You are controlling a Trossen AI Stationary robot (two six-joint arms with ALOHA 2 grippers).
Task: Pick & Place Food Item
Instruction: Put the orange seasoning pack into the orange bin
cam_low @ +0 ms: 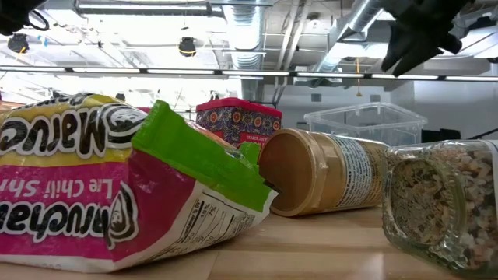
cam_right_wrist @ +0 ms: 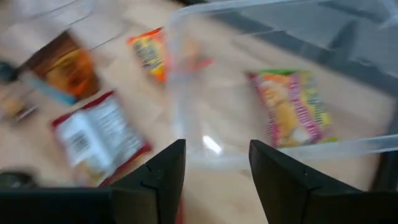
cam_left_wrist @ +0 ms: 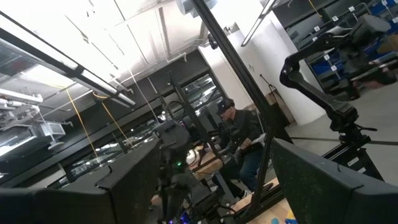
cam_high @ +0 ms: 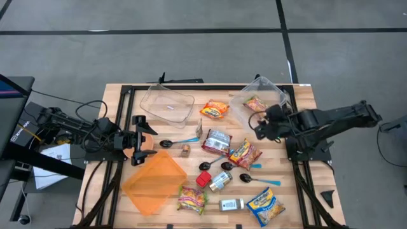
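**Noodle packet lies in the clear bin, right gripper empty beside it**

Your right gripper [cam_high: 259,127] hangs over the near edge of the clear plastic container [cam_high: 280,95] at the table's far right. In its wrist view you see its two dark fingers [cam_right_wrist: 163,177] standing apart with nothing between them; the container's transparent wall shows through the gap. The jaws are part open and hold nothing.

The task's thing, a green-edged pink and yellow noodle packet [cam_right_wrist: 292,107], lies flat on the floor of that clear container, apart from the fingers. You can find it from above as well [cam_high: 255,104], inside the bin.

Your left gripper [cam_high: 141,138] waits at the table's left side, beside the orange translucent square lid [cam_high: 154,181]. Its jaws stand wide and the wrist view shows nothing between them; that camera looks up into the room, where a person sits behind the frame.

On the bare wooden table [cam_high: 299,191] between the arms you have an orange snack packet [cam_high: 214,109], a red and silver pouch [cam_high: 217,142], a second empty clear plastic tub [cam_high: 166,103] and a blue-handled black spoon [cam_high: 259,180]. In the low view a brown peanut butter jar [cam_low: 323,171] lies on its side next to a large pink and green noodle bag [cam_low: 124,187].
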